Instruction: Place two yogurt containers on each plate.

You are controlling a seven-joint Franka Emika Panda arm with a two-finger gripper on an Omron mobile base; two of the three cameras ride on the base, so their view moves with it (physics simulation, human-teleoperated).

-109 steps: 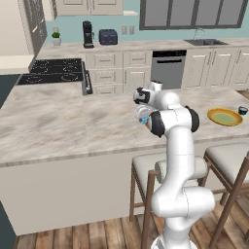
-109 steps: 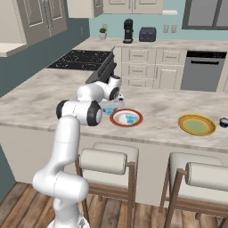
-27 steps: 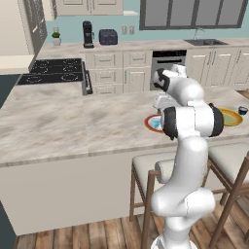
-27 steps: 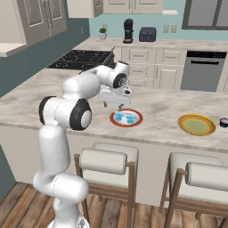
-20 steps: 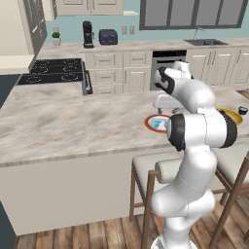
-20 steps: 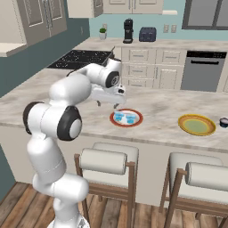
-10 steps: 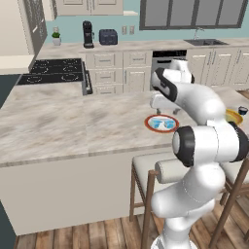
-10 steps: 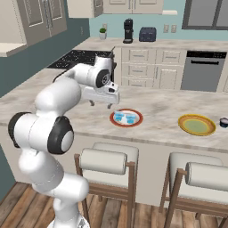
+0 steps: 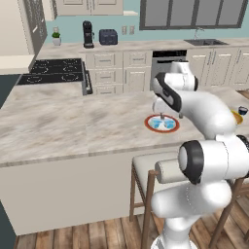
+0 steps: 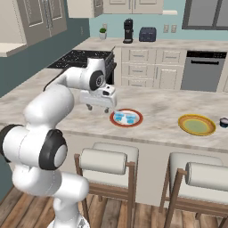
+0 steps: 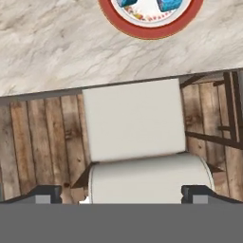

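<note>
- Since the earlier frames, the gripper [image 10: 99, 108] has been swung away from above the white plate with the red-orange rim [image 10: 127, 118] and is now held to one side of it, over a bar stool.
- Two pale blue yogurt containers [image 10: 123, 118] are seen resting side by side on that plate, as before.
- The yellow plate [image 10: 196, 124] is left bare, well apart along the counter, with one dark yogurt container [image 10: 224, 122] just beside it near the edge of the right base view.
- Two bar stools [image 10: 106, 161] are stood below the counter's near edge; one stool's seat is seen from above in the hand view.
- The arm is bent over a bar stool with the hand pointed downward.
- The fingertips [image 11: 45, 193] are spread wide, and nothing is held between them.
</note>
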